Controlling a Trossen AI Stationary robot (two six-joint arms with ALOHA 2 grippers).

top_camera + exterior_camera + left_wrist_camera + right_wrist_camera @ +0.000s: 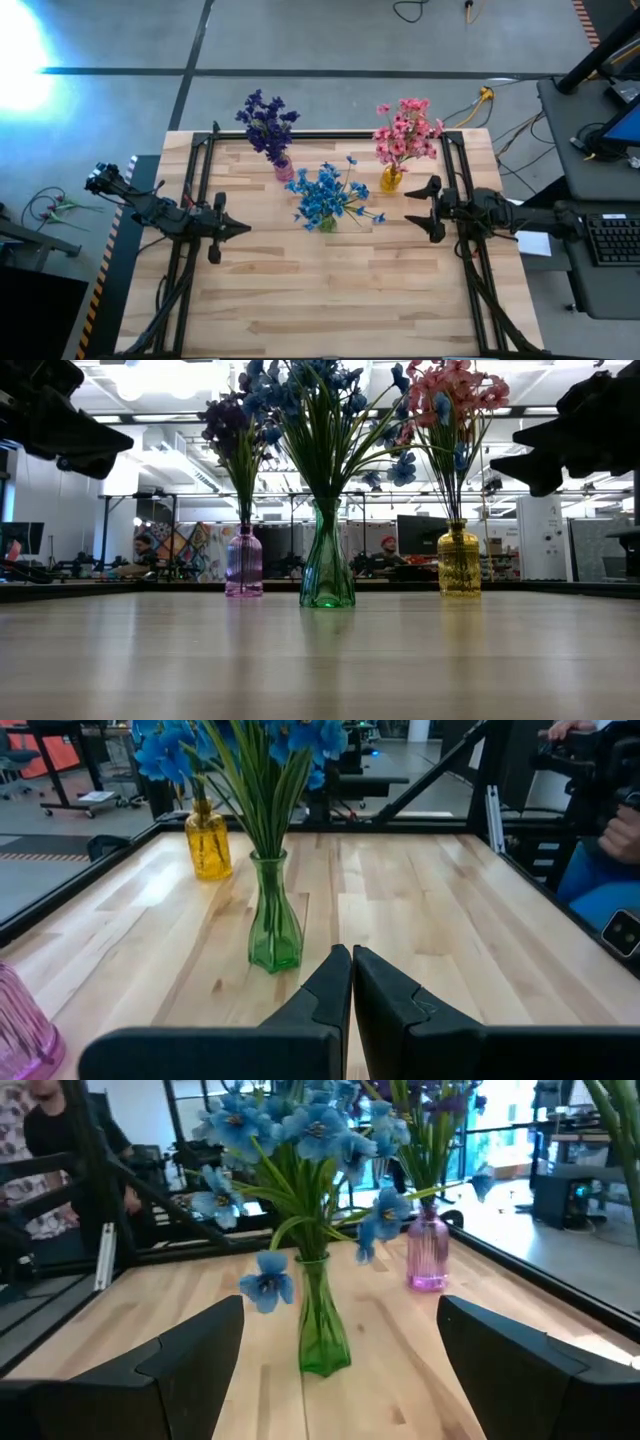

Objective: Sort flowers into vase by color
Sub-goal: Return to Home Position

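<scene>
Three glass vases stand upright on the table. The purple flowers (265,122) stick into the pink vase (244,565). The blue flowers (327,195) fill the green vase (327,565) in the middle. The pink flowers (405,132) sit in the yellow vase (459,563). My left gripper (238,230) is shut and hovers left of the green vase (274,915). My right gripper (428,208) is open, right of the green vase (322,1320) and near the yellow vase (391,179). Neither holds anything.
Black frame rails (196,190) run along the table's left and right sides under both arms. Bare wood (330,290) spreads across the near half of the table. People (145,550) sit in the room beyond the far edge.
</scene>
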